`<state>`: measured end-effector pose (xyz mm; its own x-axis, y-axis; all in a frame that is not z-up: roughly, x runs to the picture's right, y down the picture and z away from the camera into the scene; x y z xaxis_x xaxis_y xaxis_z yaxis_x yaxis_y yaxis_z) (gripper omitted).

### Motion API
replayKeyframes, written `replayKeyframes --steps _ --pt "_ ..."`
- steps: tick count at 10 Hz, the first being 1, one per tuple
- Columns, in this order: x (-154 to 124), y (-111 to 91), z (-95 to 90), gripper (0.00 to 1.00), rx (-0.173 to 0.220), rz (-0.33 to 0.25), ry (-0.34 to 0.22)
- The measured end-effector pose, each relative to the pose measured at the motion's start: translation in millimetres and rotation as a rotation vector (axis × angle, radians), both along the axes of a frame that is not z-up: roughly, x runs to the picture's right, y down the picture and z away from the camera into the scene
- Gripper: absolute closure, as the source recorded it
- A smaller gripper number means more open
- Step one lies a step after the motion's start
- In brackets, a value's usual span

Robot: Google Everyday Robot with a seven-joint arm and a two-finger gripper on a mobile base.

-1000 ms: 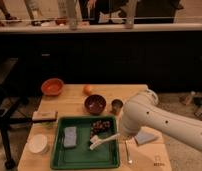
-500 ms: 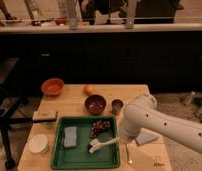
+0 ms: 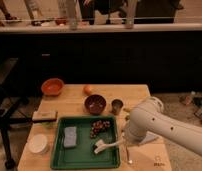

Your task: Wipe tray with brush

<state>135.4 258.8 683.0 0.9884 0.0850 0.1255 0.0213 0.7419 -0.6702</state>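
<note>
Resting inside the large green plastic tray (image 3: 61,159), the slender white-handled brush (image 3: 105,145) now lies lower, nearer its front right corner than a second ago. Behind the white arm, the gripper (image 3: 125,141) has followed, pinching the brush handle.

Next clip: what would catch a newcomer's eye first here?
The bulky white arm reaching in from the right, its gripper shut on the brush over the tray's right half. Then the green tray itself at the table's front, with a grey sponge on its left and dark bits near its back rim.
</note>
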Motion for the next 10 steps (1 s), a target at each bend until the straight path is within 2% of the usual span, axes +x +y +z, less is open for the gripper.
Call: replayKeyframes --steps 6,7,8,10 --pt "3 0 0.3 1.0 0.003 -0.006 0.014" --pt "3 -3 1.7 1.0 0.004 -0.015 0.018" --pt "-2 -13 8.6 1.0 0.012 -0.035 0.017" --pt "-21 -26 15.4 1.0 0.013 -0.089 -0.003"
